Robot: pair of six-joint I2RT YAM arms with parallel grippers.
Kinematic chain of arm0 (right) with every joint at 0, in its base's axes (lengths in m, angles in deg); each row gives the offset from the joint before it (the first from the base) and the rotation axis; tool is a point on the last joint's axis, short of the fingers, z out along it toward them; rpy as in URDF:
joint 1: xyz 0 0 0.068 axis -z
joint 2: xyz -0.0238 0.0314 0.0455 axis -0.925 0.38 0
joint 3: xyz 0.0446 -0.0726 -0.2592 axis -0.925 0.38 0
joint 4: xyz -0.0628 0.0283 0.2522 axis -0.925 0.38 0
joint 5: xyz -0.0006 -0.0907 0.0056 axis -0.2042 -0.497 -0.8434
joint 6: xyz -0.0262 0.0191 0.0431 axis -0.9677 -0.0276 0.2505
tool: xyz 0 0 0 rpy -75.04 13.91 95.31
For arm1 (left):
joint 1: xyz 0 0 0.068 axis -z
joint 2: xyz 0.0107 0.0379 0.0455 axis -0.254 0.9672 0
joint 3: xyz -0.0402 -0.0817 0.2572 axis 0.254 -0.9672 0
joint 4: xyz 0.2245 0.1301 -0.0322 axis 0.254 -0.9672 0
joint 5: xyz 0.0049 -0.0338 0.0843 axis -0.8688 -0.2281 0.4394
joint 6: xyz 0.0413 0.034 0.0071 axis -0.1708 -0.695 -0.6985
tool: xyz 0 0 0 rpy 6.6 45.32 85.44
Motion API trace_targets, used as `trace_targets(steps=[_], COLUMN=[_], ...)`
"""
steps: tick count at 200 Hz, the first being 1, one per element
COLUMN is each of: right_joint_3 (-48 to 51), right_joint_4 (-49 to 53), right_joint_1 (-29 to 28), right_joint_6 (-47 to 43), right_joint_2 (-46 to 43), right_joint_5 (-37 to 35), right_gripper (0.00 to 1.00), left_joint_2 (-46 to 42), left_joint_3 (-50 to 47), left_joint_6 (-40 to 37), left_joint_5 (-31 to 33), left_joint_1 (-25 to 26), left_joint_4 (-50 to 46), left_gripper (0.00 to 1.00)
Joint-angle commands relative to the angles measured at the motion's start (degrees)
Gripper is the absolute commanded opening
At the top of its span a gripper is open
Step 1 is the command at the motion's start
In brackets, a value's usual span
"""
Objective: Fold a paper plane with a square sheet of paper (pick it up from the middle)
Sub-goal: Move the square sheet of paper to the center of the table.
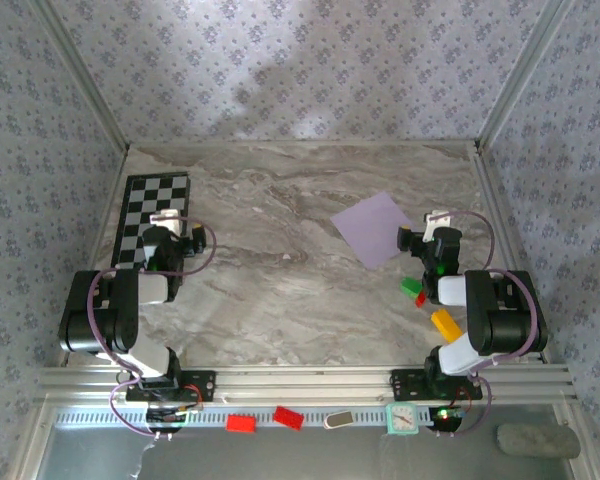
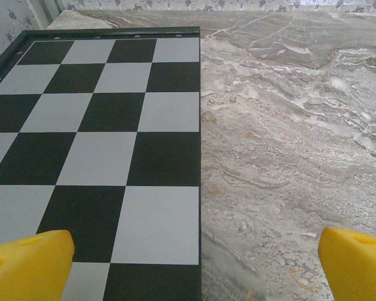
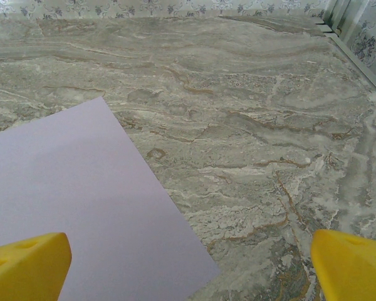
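Note:
The square sheet of paper (image 1: 374,228), pale lilac and flat, lies unfolded on the marble table right of centre. In the right wrist view the sheet (image 3: 81,207) covers the lower left, one corner pointing toward the gap between my fingers. My right gripper (image 1: 436,218) hovers just right of the sheet, open, with nothing between its yellow fingertips (image 3: 351,263). My left gripper (image 1: 166,216) is open over the near right edge of the checkerboard (image 1: 150,215), far from the paper; its yellow fingertips (image 2: 31,266) straddle the board's edge (image 2: 200,188). No paper plane is formed.
Small plastic blocks lie by the right arm: green (image 1: 411,287), red (image 1: 419,298) and yellow (image 1: 445,324). Two red blocks (image 1: 242,422) and a small clock (image 1: 402,418) sit on the front rail. Patterned walls enclose the table (image 1: 280,290) on three sides.

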Motion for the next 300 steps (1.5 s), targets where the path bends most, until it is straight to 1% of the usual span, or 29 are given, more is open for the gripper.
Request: trace_targets(steps=[1, 13, 27, 49, 58, 69, 77, 96, 104, 113, 135, 153, 160, 176, 194, 204, 213, 238, 260, 300], right_joint_3=[0.54, 0.55, 0.24, -2.11, -4.81, -8.47, -11.78, -19.56, -22.15, -25.07, -33.06, -37.88, -39.3, -42.39, -45.54, -46.87, -50.43, -54.04, -55.64, -55.65], right_joint_4=[0.94, 3.28, 6.05, 13.69, 19.17, 25.83, 32.98, 46.89, 50.31, 53.67, 61.14, 62.86, 62.71, 62.84, 63.06, 63.83, 64.78, 66.39, 68.05, 71.09], right_joint_1=[0.54, 0.37, 0.07, -1.03, -1.19, -1.25, -1.26, -1.22, -1.21, -1.09, -1.0, -1.04, -1.16, -1.58, -2.04, -2.54, -2.75, -4.04, -5.07, -7.57], right_joint_6=[-0.43, -0.55, -0.55, 0.78, 3.74, 7.66, 12.28, 18.31, 20.35, 22.78, 24.94, 24.49, 24.29, 25.0, 25.32, 25.64, 25.81, 26.08, 26.69, 29.82], right_joint_2=[-4.14, -6.82, -10.28, -16.09, -18.44, -19.97, -20.47, -18.13, -16.1, -13.34, -5.15, 1.76, 4.31, 9.01, 13.59, 16.28, 18.85, 24.18, 26.74, 28.38], right_joint_5=[-0.07, -0.3, -1.69, -5.61, -6.73, -6.88, -6.45, -1.93, 0.11, 2.36, 9.11, 15.53, 17.08, 17.82, 19.68, 19.66, 19.51, 18.98, 16.73, 12.1], right_gripper=[1.0, 1.0, 1.0, 1.0, 1.0, 1.0, 1.0, 1.0, 1.0, 1.0, 1.0, 1.0, 1.0, 1.0, 0.99, 0.99, 0.98, 0.96, 0.95, 0.95], left_joint_2=[-3.09, -5.43, -8.68, -14.02, -16.08, -18.2, -19.4, -20.06, -19.38, -18.25, -16.12, -14.14, -13.34, -11.65, -10.09, -9.47, -8.89, -7.83, -7.23, -6.74], left_joint_3=[-0.08, 0.55, 2.43, 6.35, 8.22, 10.99, 13.07, 19.52, 22.12, 24.48, 26.23, 26.81, 26.87, 26.87, 26.78, 26.9, 26.97, 26.94, 27.01, 27.44], left_joint_6=[-0.72, -0.72, -0.43, 1.55, 3.45, 7.09, 10.43, 23.43, 25.35, 25.58, 30.07, 31.64, 32.67, 34.24, 34.91, 35.17, 35.41, 36.04, 36.6, 37.0], left_joint_5=[-0.63, -0.13, 0.67, 1.26, 1.02, 0.81, 0.26, -0.16, -2.59, -7.32, -14.89, -22.78, -24.32, -26.69, -27.32, -27.39, -27.35, -27.63, -27.76, -27.76], left_joint_1=[0.28, 0.28, 0.3, 0.54, 0.69, 0.82, 0.99, 0.96, 0.93, 0.94, 0.93, 1.09, 1.3, 2.08, 3.2, 3.71, 4.11, 4.65, 4.95, 5.49], left_joint_4=[-0.35, -3.28, -9.05, -19.41, -23.44, -29.02, -33.71, -45.19, -49.77, -52.35, -53.27, -51.56, -50.99, -49.92, -49.54, -49.7, -49.88, -49.76, -49.92, -50.88], left_gripper=[1.0, 1.0, 1.0, 1.0, 1.0, 1.0, 1.0, 1.0, 1.0, 1.0, 1.0, 1.0, 1.0, 1.0, 1.0, 1.0, 1.0, 1.0, 1.0, 1.0])
